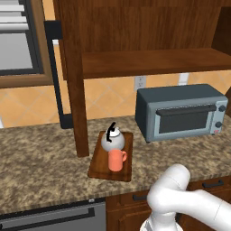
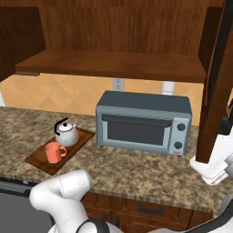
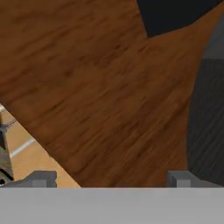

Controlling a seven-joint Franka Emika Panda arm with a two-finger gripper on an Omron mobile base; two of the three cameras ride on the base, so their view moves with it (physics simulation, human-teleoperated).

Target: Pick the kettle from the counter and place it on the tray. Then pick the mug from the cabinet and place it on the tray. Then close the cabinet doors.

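Hand view: hand (image 3: pixel 112 180) wide open, empty, fingertips (image 3: pixel 41 178) close against brown cabinet door (image 3: pixel 100 87).

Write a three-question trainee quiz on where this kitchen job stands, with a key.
1. True or false: the mug stands on the tray.
2. Which sits farther back on the tray: a) the kettle b) the mug?
3. Fill in: the pincer, wide open, is up close to the dark wood of a cabinet door, and both doors are ____.

Key: 1 true; 2 a; 3 open.
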